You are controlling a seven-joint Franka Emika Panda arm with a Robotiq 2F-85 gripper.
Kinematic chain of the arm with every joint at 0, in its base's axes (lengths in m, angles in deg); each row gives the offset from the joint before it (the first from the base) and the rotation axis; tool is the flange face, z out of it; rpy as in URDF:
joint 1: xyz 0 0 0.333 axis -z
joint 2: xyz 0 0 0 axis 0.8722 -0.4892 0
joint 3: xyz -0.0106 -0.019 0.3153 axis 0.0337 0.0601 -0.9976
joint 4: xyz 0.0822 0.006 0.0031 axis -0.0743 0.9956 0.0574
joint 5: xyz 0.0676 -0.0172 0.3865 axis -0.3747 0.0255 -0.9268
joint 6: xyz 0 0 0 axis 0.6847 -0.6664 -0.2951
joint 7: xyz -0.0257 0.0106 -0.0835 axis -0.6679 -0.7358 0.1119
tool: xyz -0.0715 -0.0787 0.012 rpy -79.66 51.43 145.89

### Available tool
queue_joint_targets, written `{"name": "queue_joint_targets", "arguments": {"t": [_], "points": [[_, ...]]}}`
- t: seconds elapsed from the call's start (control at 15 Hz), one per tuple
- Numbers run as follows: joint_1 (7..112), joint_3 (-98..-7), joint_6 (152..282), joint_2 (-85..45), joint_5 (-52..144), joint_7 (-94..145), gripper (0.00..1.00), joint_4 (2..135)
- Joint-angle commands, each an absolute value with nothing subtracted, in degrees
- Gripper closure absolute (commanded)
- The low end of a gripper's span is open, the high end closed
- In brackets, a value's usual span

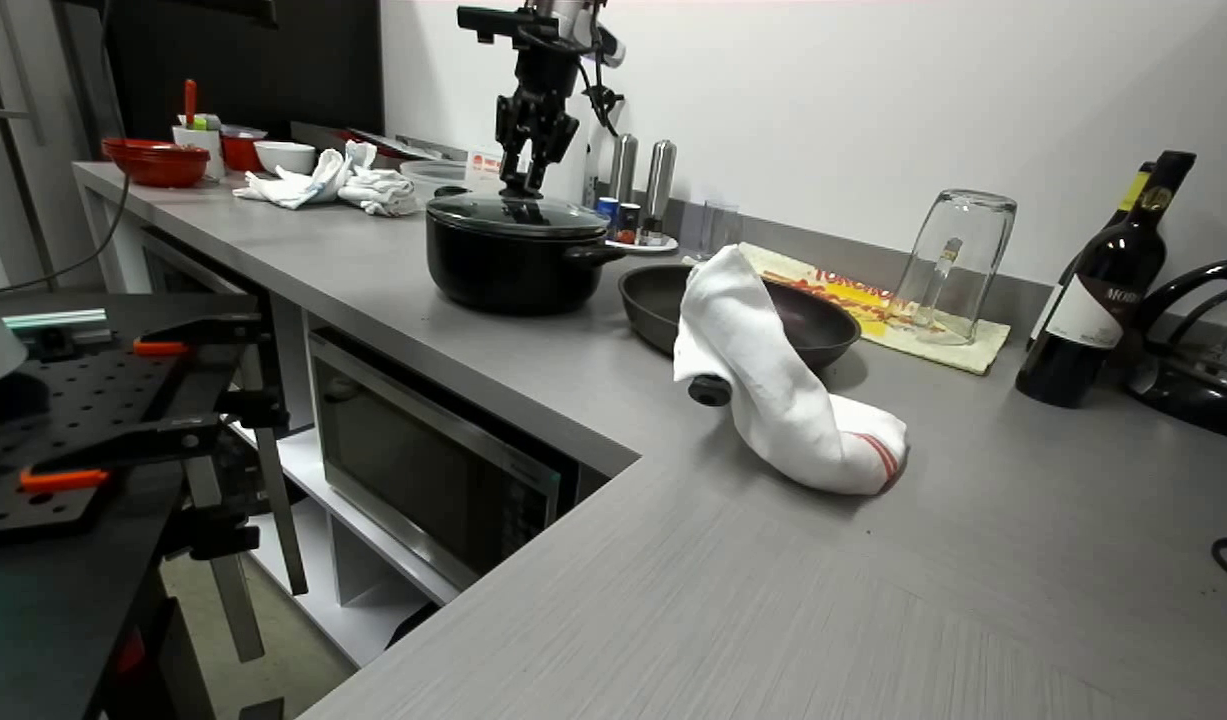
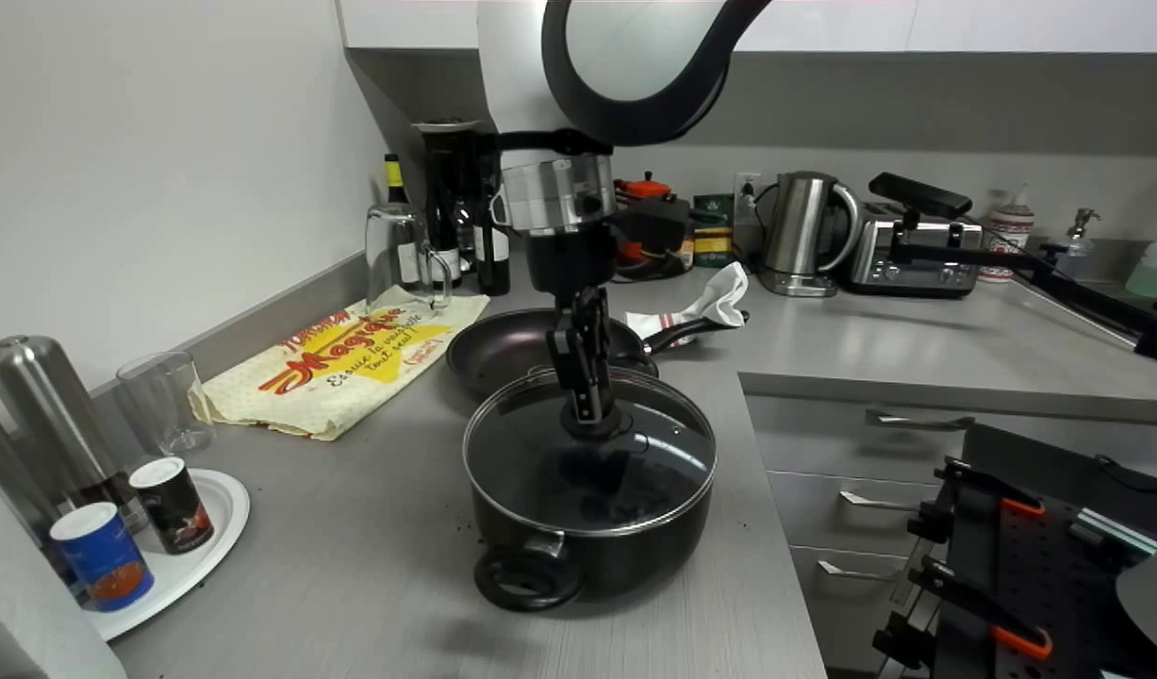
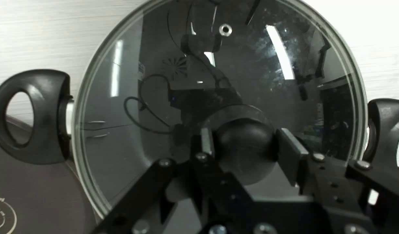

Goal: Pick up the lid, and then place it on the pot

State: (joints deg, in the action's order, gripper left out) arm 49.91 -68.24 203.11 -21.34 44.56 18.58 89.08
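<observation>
Gripping glass lid point(image 2: 587, 483) by round black knob point(image 3: 246, 135), with gripper point(image 3: 245, 143) set at knob width and pads point(image 3: 206, 141) against opposite sides in wrist view. Resting on black pot point(image 1: 513, 262) straight below jaws; looks level in both exterior views, covers the mouth. Measures same across every way, being round; points knob-up between the fingers. Shows steel-ringed vent hole point(image 3: 225, 30) past the fingertips in wrist view. For pot: runs longest handle to handle, parallel to jaw spread, with loop handle point(image 3: 51, 113) beyond one finger and opposite handle point(image 3: 386, 125) beyond the other. Can see dark frying pan point(image 2: 503, 351) beside pot, off to one side of jaws, reaching under loop handle in wrist view. Same way, farther from jaws: see white dish towel point(image 1: 783, 400) at pan handle point(image 2: 693, 330), can't tell if touching.
</observation>
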Motion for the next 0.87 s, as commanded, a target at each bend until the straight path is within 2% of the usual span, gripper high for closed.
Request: {"name": "queue_joint_targets", "arguments": {"t": [0.0,0.2,0.8], "points": [[49.7,-68.5,201.1,-21.6,42.7,17.3,0.23,87.3],[49.6,-68.5,201.1,-21.5,42.5,17.4,0.02,87.2],[49.3,-68.1,202.9,-21.4,43.5,18.5,0.0,87.8]]}}
